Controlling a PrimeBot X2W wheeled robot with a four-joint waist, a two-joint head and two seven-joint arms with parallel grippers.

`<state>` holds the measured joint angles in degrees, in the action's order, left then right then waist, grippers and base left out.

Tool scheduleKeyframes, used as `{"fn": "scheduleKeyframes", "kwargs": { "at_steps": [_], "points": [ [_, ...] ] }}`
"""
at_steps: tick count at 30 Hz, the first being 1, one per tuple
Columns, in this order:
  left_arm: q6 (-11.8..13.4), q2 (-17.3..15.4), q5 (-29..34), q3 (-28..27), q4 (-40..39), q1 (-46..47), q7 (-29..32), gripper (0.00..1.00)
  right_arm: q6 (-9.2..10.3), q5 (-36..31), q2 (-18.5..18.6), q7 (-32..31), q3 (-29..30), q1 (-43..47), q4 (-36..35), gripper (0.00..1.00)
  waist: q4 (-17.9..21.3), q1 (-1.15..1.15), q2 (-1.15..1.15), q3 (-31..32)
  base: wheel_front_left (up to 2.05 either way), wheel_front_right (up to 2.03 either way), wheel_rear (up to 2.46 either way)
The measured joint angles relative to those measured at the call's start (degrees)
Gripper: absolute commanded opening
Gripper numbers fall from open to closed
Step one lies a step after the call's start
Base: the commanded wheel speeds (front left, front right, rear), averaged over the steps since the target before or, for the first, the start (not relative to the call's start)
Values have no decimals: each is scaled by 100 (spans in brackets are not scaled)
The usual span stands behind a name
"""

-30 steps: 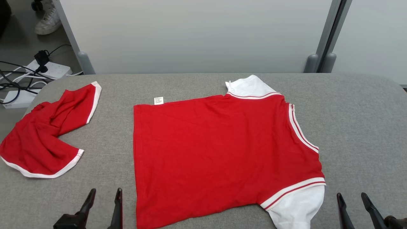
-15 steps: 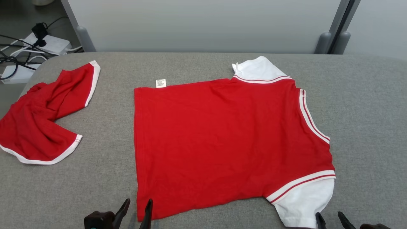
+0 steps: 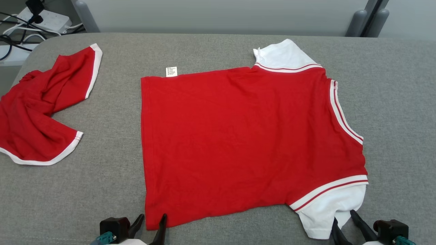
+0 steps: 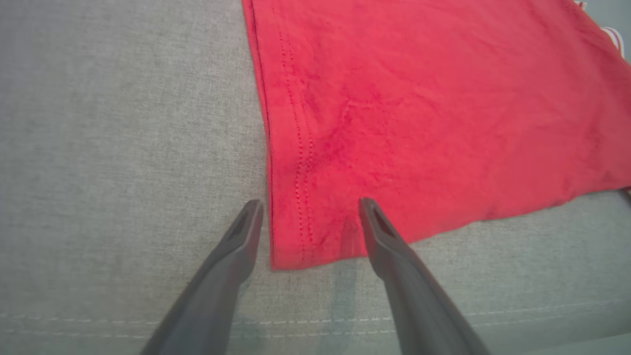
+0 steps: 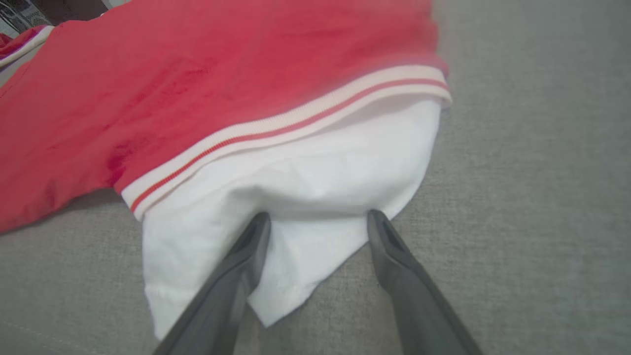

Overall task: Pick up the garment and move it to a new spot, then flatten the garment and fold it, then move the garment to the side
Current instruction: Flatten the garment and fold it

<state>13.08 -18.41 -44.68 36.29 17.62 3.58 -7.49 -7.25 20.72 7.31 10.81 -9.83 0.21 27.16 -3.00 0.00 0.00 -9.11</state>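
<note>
I see red garment (image 3: pixel 238 143) lying flat, middle of grey table (image 3: pixel 102 190). Left gripper (image 3: pixel 152 216) at table's near edge, fingers apart, straddling hem corner. Right gripper (image 3: pixel 343 217) at same edge, fingers apart over white sleeve (image 3: pixel 327 209). Second red piece (image 3: pixel 34 119) at table's left end.

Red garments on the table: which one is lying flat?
The big shirt with white sleeves, in the middle. The smaller red garment at the far left lies crumpled.

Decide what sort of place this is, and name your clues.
Likely a robot lab or test room: a grey padded table, plain partition panels behind it, and a power strip beside it.
</note>
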Motion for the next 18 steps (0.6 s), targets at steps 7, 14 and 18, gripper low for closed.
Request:
{"fn": "scheduleKeyframes", "kwargs": {
  "at_steps": [7,14,18],
  "points": [
    [-92,85,-80,10,269,71,116,100,-9,83,2,101,-47,-116,152,100,10,0,0,-67,0,0,0],
    [-211,107,-197,36,439,180,245,0,-10,125,91,109,-67,-200,289,0,-1,0,0,-35,0,0,0],
    [-250,129,-235,78,475,187,263,0,-11,214,116,109,-45,-137,226,0,-34,0,0,-10,0,0,0]
  ]
}}
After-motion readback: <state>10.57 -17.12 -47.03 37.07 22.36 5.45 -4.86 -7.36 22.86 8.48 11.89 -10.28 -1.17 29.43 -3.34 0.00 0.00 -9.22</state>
